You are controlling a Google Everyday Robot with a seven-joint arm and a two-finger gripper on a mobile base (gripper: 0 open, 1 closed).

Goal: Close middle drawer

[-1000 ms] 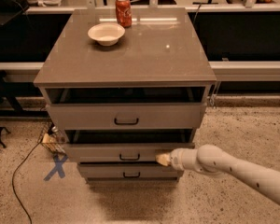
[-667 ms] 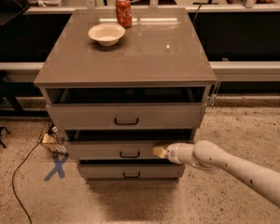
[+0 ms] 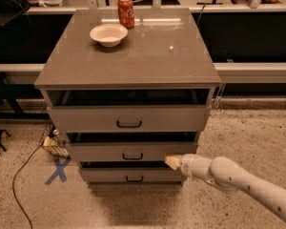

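Grey-brown wooden middle drawer [image 3: 133, 151], slightly open.
White gripper [image 3: 172, 162] sits at its front's lower right edge, the drawer straight behind; grip state cannot be told.

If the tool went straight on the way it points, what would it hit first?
Most likely the front of the middle drawer; the tool sits at its lower right edge, though depth is unclear.

The wide grey-brown wooden middle drawer [image 3: 95, 152] stands partly out of the grey three-drawer cabinet [image 3: 148, 56]. The white, cream-tipped gripper [image 3: 172, 162] sits at the lower right edge of the drawer front. A white bowl [image 3: 108, 34] and a red soda can [image 3: 126, 12] stand on the cabinet top.
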